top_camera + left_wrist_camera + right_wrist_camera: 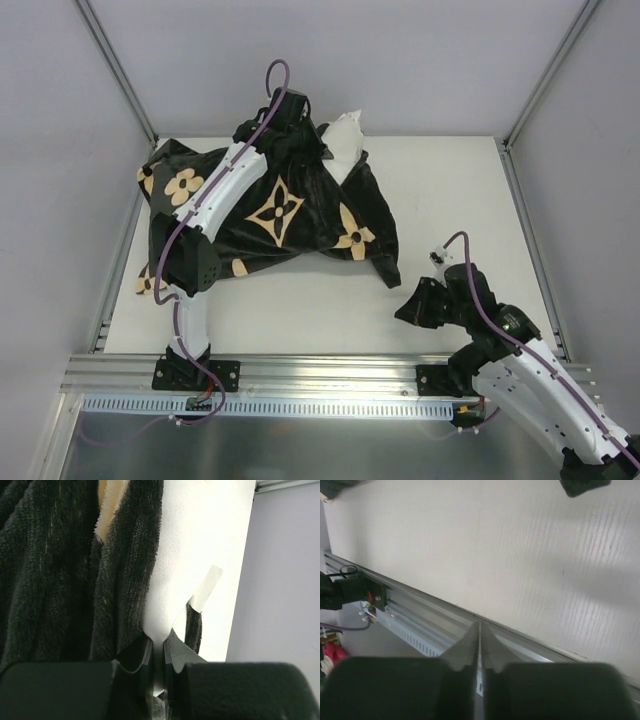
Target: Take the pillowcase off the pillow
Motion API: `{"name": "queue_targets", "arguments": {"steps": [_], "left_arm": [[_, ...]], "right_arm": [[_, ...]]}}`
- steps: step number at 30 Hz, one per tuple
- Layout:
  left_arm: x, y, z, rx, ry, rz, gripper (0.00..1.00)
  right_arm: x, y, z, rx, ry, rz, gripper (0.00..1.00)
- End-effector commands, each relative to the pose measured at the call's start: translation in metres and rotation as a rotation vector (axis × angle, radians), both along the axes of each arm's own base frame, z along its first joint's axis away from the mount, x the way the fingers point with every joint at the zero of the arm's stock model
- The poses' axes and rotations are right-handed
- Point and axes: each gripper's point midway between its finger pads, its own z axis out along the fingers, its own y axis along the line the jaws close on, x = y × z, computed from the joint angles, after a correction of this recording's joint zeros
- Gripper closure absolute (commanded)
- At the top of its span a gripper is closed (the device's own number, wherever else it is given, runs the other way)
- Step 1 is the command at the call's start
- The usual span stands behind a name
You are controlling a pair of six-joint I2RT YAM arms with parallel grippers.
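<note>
The black pillowcase (270, 215) with tan flowers lies bunched over the back left of the table. A white corner of the pillow (346, 132) sticks out of it at the back. My left gripper (310, 135) reaches over the pillowcase to that corner. In the left wrist view the left gripper (158, 645) is shut on a fold of the white pillow (190, 540), with the black pillowcase (55, 575) hanging right beside it on the left. My right gripper (402, 308) is shut and empty near the table's front right, apart from the fabric; its jaws (480, 632) meet over the white table top.
The white table (450, 200) is fenced by metal frame posts (115, 70) at the back corners. An aluminium rail (330, 385) runs along the front edge. A white tag (207, 587) stands up from the pillow seam. A pillowcase corner (582, 486) shows at the top of the right wrist view.
</note>
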Motion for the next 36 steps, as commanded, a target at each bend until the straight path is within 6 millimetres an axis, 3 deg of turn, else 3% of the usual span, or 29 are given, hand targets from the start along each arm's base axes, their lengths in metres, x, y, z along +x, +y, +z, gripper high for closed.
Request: {"name": "queue_targets", "arguments": {"steps": [1,2,3,5,9,10,12,13,15,17,22,23,24,28,29,35,36], "left_arm": [[-0.002,-0.015,0.038,-0.076,-0.095,-0.023,1.00],[-0.003,-0.015,0.037,-0.076,-0.089,-0.026,1.00],[-0.004,-0.015,0.036,-0.077,-0.089,-0.031,1.00],[-0.006,-0.014,0.035,-0.076,-0.083,-0.034,1.00],[-0.011,-0.014,0.035,-0.081,-0.080,-0.042,1.00],[-0.012,-0.014,0.035,-0.079,-0.081,-0.043,1.00],[-0.015,-0.012,0.039,-0.081,-0.090,-0.051,1.00],[-0.017,-0.014,0.040,-0.086,-0.090,-0.065,1.00],[-0.018,-0.015,0.042,-0.094,-0.090,-0.073,1.00],[-0.020,-0.016,0.044,-0.100,-0.088,-0.080,1.00],[-0.022,-0.013,0.049,-0.100,-0.100,-0.079,1.00],[-0.022,-0.012,0.050,-0.101,-0.103,-0.077,1.00],[-0.022,-0.012,0.051,-0.103,-0.104,-0.079,1.00],[-0.012,-0.008,0.046,-0.111,-0.089,-0.061,1.00],[-0.009,-0.005,0.046,-0.108,-0.090,-0.046,1.00],[0.015,0.003,0.041,-0.127,-0.076,0.002,1.00],[0.017,0.004,0.039,-0.129,-0.072,0.006,1.00]], "right_arm": [[0.008,0.008,0.031,0.051,-0.087,0.025,0.94],[0.009,0.007,0.033,0.049,-0.095,0.019,0.78],[0.012,0.007,0.034,0.048,-0.107,0.014,0.33],[0.020,0.005,0.041,0.031,-0.143,-0.005,0.07],[0.045,-0.007,0.043,-0.100,-0.180,-0.057,0.04],[0.052,-0.009,0.034,-0.160,-0.157,-0.057,0.04],[0.068,-0.008,0.039,-0.215,-0.194,-0.035,0.04],[0.082,-0.014,0.030,-0.288,-0.184,-0.064,0.04],[0.105,-0.011,0.033,-0.283,-0.217,-0.090,0.01],[0.121,0.010,0.026,-0.216,-0.202,-0.041,0.07],[0.130,0.036,0.000,-0.138,-0.116,0.010,0.67],[0.130,0.038,-0.004,-0.129,-0.108,0.010,0.88],[0.128,0.040,-0.006,-0.117,-0.103,0.014,0.98],[0.096,0.037,-0.022,-0.137,-0.067,0.039,0.99],[0.091,0.037,-0.011,-0.122,-0.102,0.041,0.99],[0.038,0.032,-0.002,-0.134,-0.120,0.059,0.99],[0.037,0.025,0.003,-0.133,-0.155,0.026,0.99]]}}
